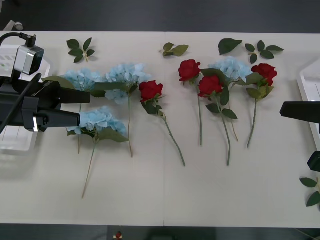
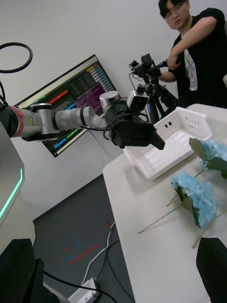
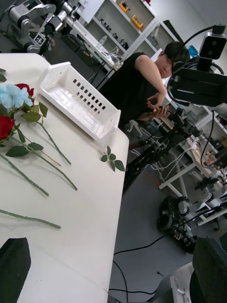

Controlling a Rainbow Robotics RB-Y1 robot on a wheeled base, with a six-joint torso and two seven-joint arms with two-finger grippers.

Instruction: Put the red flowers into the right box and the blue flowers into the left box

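**Nothing sorted yet**

You have both claws open and empty: left claw (image 1: 75, 107) hangs beside the blue flowers (image 1: 102, 120). Red flowers (image 1: 209, 85) lie mid-counter (image 1: 150, 190). Left box (image 2: 165, 142) and right box (image 3: 78, 102) hold nothing

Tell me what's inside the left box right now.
The left box holds no flowers where its floor shows in the right wrist view. The left gripper hangs in front of its near end, hiding that part.
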